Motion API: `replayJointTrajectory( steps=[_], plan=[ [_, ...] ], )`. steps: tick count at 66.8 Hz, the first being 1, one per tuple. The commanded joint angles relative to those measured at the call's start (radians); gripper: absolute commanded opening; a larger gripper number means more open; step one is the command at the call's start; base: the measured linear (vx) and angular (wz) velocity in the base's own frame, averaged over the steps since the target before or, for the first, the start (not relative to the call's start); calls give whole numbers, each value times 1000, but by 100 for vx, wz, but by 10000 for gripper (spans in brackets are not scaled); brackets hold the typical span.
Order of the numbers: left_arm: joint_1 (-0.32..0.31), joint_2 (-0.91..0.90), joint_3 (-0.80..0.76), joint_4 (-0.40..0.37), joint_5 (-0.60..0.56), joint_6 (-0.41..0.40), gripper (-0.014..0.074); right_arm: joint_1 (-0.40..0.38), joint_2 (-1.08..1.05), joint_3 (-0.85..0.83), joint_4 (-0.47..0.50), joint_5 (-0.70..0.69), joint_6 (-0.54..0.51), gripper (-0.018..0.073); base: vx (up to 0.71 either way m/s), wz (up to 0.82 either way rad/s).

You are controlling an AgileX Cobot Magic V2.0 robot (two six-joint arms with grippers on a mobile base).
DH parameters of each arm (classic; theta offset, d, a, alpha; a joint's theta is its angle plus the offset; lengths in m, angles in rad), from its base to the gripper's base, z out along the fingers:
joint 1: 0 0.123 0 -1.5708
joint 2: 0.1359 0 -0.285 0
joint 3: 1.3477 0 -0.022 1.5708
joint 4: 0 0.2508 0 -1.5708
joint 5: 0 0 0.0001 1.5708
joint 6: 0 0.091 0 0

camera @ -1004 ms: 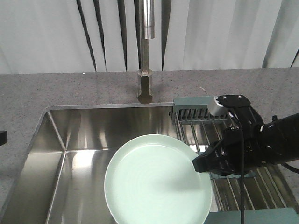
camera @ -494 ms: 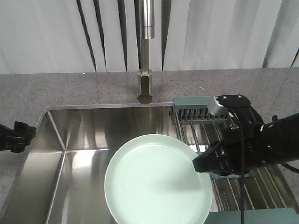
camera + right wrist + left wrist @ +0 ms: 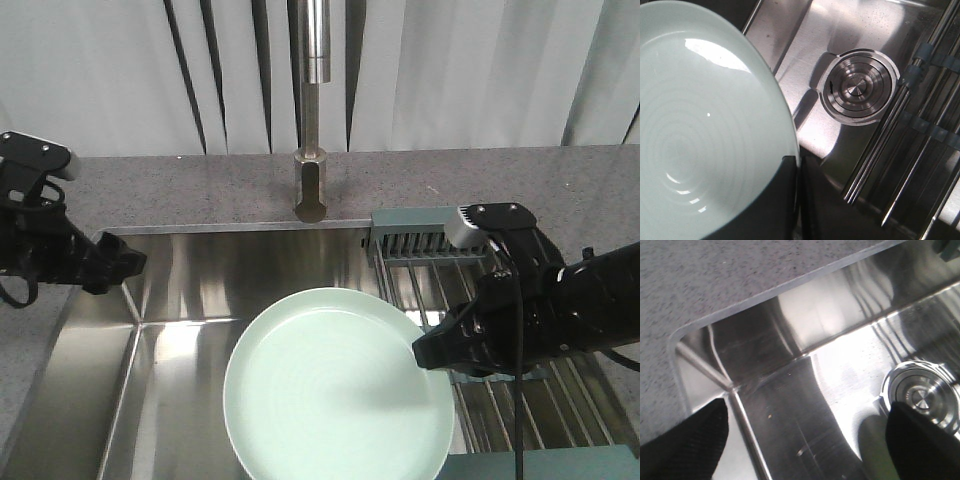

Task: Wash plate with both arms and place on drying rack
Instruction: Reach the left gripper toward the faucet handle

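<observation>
Sink [image 3: 190, 290], faucet [image 3: 311, 120], counter [image 3: 200, 190], perhaps curtain [image 3: 450, 70]

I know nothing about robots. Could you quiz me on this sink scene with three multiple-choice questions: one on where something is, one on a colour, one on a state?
1. Where does the drying rack sit?
A. across the right side of the sink
B. at the sink's left side
C. on top of the plate

2. What colour is the plate?
A. white
B. pale mint green
C. dark grey

3. What is the right gripper doing?
A. open, away from the plate
B. shut on the plate's rim
C. shut on the drying rack

Answers:
1 A: its steel rods span the basin on the right.
2 B: it shows pale green against the steel.
3 B: the right wrist view shows a finger lapped over the rim.
</observation>
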Motion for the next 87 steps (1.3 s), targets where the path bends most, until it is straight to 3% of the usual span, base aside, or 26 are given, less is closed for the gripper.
replayJointTrajectory(
  steps=[1,23,46,58,87],
  plan=[
    [-8,22,-85,-131,11,128,589,0,-27,-26,42,-17,-11,-1,0,0],
    [-8,185,-248,-323,146,451,589,0,-27,-26,42,-17,-11,-1,0,0],
    [-23,345,-401,-474,286,712,589,0,-27,-26,42,-17,-11,-1,0,0],
    [-45,417,-491,-528,384,766,589,0,-27,-26,42,-17,-11,-1,0,0],
    [-110,538,-694,-547,416,789,589,0,-27,-26,42,-17,-11,-1,0,0]
  ],
)
